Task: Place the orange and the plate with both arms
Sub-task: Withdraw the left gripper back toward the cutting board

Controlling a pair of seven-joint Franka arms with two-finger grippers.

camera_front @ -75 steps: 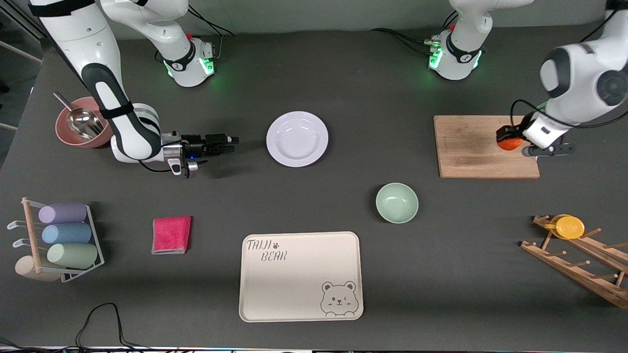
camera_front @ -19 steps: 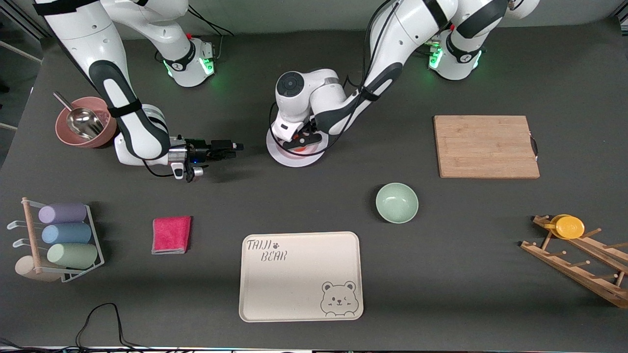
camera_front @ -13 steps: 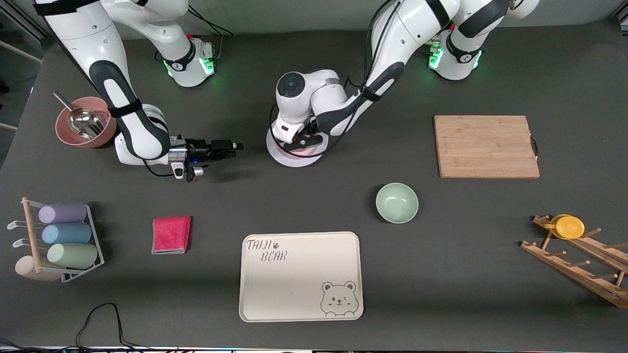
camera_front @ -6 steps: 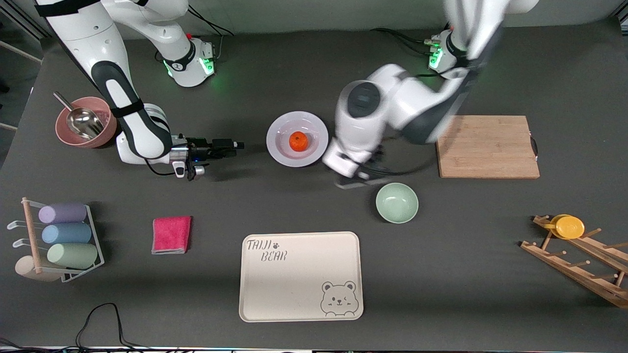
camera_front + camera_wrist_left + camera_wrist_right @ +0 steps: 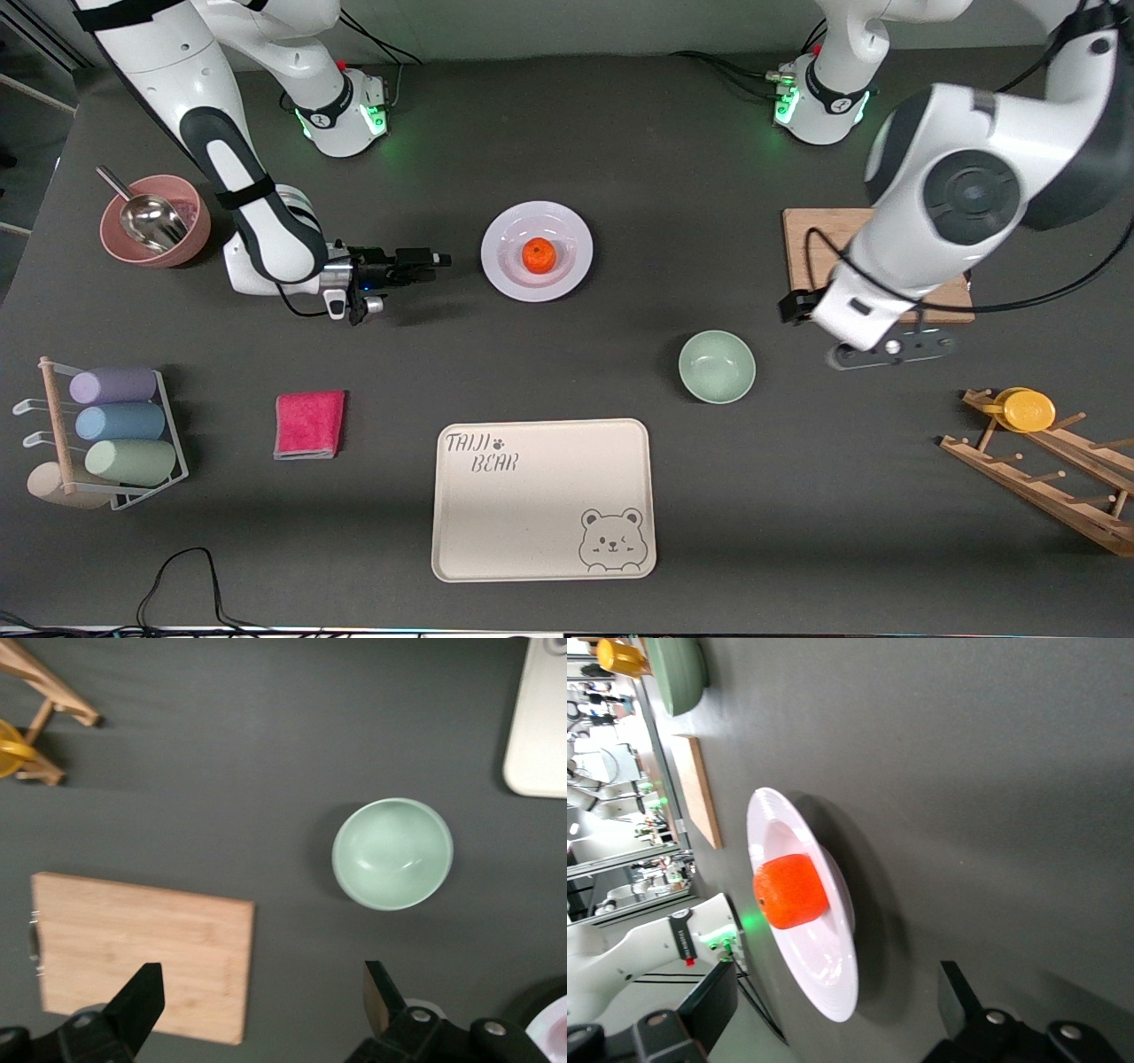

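A pale green bowl (image 5: 717, 366) is sitting right of centre. A cream bear-printed tray (image 5: 543, 500) is lying at the lower middle, with a folded pink cloth (image 5: 309, 424) lying at the frame's lower left. A wooden cutting board (image 5: 819, 257) is lying at the upper right. A pink bowl holding a metal scoop (image 5: 148, 220) is sitting at the upper left of the bench (image 5: 567, 142).

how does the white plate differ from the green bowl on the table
The glossy white round plate is wider and shallower than the pale green round bowl. The plate holds a small orange fruit; the bowl is empty. The plate lies farther from the front camera than the bowl. Both sit upright on the dark table.
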